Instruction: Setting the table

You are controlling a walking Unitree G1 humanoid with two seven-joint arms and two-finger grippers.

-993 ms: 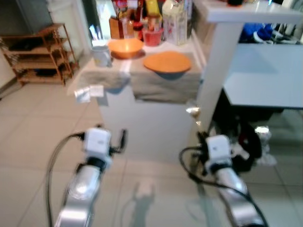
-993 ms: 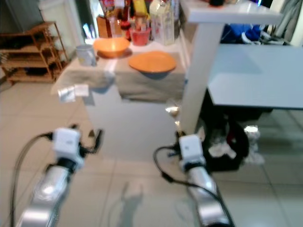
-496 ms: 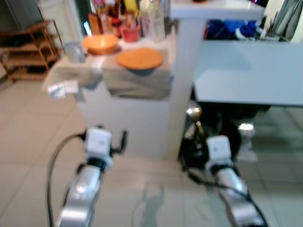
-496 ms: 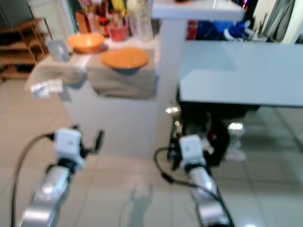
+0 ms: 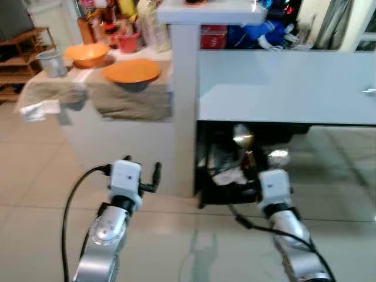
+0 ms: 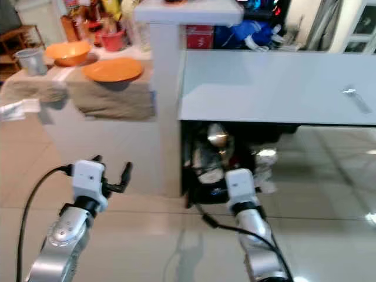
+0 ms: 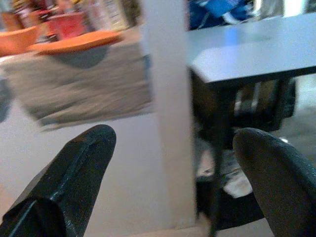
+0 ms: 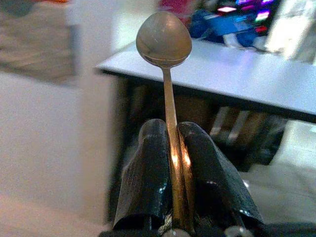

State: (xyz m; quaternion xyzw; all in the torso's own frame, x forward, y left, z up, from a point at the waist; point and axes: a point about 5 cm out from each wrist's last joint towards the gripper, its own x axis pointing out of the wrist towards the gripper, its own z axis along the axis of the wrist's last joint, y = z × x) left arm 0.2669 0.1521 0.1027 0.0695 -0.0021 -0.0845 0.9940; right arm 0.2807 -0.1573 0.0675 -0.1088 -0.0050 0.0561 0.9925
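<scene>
Seen from the head: right gripper [image 5: 247, 169] held low before the body, pinching the handle of a spoon [image 5: 242, 140] with the bowl pointing up and forward, probably to keep it steady and clear of the floor while carried toward the grey table [image 5: 282, 88]. Table mostly bare, one small pale item [image 5: 369, 91] near its far right edge, too small to identify. Left of the white pillar [image 5: 181, 106], a cloth-draped counter [image 5: 94, 97] carrying an orange plate [image 5: 131, 71] near its front right corner, an orange bowl [image 5: 86, 54] behind it and a cup [image 5: 51, 62] toward the left edge. Left gripper [image 5: 154, 174] held low, nothing in it. From the left wrist: two black fingers [image 7: 74, 168] spread wide apart, empty, ready for a later pick. From the right wrist: fingers [image 8: 150, 173] pressed tight on the thin spoon handle, bowl well above them, aimed at the table's near edge.
</scene>
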